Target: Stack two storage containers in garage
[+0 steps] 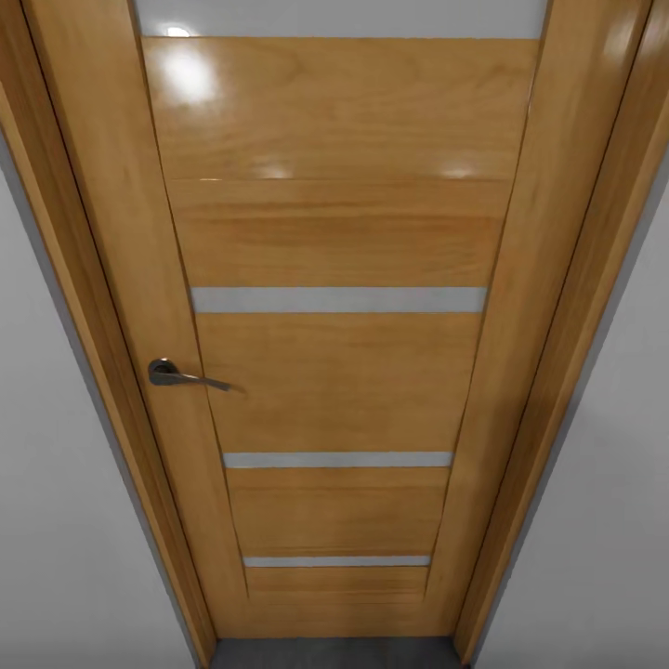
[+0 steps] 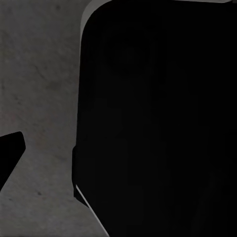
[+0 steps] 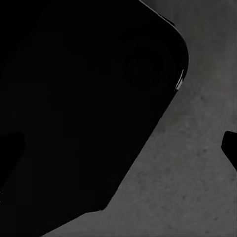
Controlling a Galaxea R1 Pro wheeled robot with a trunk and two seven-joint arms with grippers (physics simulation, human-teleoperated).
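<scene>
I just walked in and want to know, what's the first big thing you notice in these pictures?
A big shiny oak door fills the middle of the head view, with four pale frosted strips across it and a dark metal handle on its left side. Pale grey walls stand on both sides of it. In the wrist views a large black shape looms over dark grey, mottled concrete floor.

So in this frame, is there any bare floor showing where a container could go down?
Head view: the closed oak door with its handle blocks the way ahead; a thin strip of grey floor shows at its foot, between white walls. Both wrist views show bare mottled concrete beside a large dark body. How far it extends is unclear.
</scene>
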